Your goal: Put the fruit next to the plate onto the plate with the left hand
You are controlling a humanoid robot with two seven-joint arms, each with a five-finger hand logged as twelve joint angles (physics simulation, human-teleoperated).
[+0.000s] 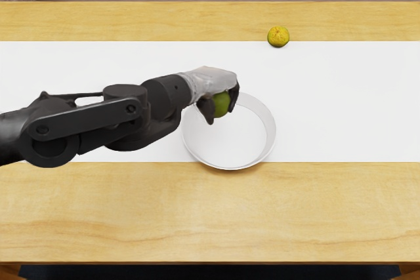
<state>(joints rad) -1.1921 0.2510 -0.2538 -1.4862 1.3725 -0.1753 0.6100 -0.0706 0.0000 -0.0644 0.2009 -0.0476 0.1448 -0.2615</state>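
From my head view, the dark left arm (pixel 85 122) comes in from the left edge of the frame and reaches toward the centre. Its pale grey five-finger left hand (pixel 210 86) sits just above centre, with the fingers curled down around a small round yellow-green fruit (pixel 222 103). A dark thumb tip shows on the lower left of the fruit, so the hand is closed on it.

The fruit sits over the upper left part of the round white plate (pixel 230 142), just inside the rim. I cannot tell whether it touches the plate's surface or hangs just above it.

The plate lies at the centre of the frame on a broad white strip (pixel 341 103) that runs across the light wooden bench (pixel 197 214) from left to right, and its lower edge reaches the strip's lower border.

In the upper right, a small bumpy orange-yellow fruit (pixel 278 36) rests on bare wood at the strip's upper edge, well apart from the plate and the hand.
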